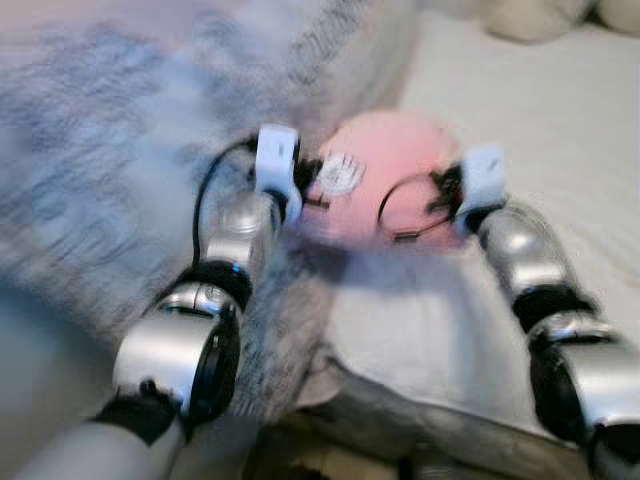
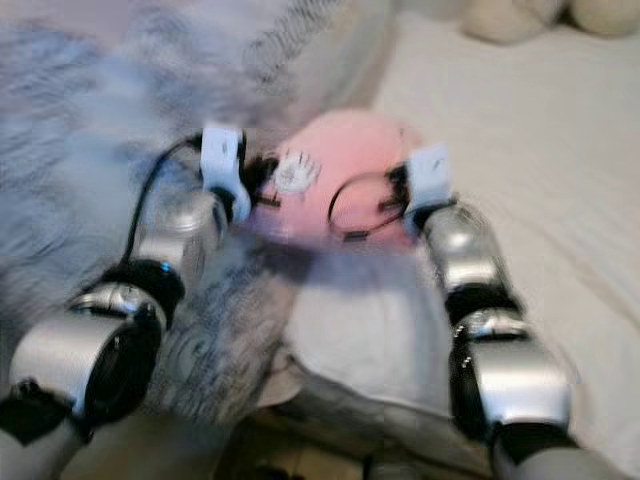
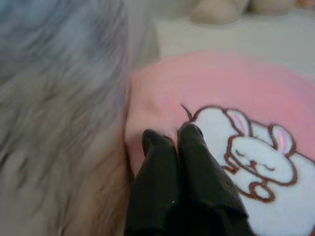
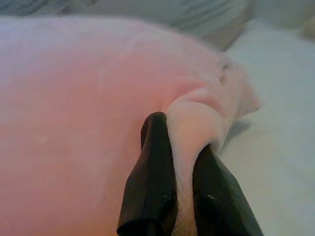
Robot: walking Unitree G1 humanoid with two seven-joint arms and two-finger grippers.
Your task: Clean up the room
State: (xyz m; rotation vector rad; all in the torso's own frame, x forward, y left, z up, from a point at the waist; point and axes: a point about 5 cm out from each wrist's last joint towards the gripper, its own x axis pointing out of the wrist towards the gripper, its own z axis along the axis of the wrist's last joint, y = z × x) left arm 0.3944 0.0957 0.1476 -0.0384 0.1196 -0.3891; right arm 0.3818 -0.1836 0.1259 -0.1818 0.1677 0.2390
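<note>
Both arms reach forward over the bed (image 1: 560, 130) and meet on a pink cushion (image 1: 395, 175), which is held up between them against the grey furry blanket (image 1: 110, 190) heaped beyond and outside the left tool. The right tool (image 4: 183, 147) pinches a raised fold of the cushion's pink edge between its two black fingers; the fabric bulges up through the gap, so the grip looks secure. The left tool (image 3: 172, 140) has its fingers pressed together with their tips against the cushion's face, just beside the white rabbit patch (image 3: 256, 157). From the wrist view I can barely see the cloth caught between them, but this looks more like a true hold than a push or a steadying touch. The pale sheet runs on ahead of the right tool, and a cream plush toy (image 1: 530, 15) lies well beyond both tools at the far end of the bed. The head views are smeared, which suggests the body is in motion. As for the tidying, it seems to be at an early to middle stage: the cushion is gripped and held up off the mattress, but not yet carried to any proper place, and the blanket is rumpled and unfolded, so most of the work appears to remain.
</note>
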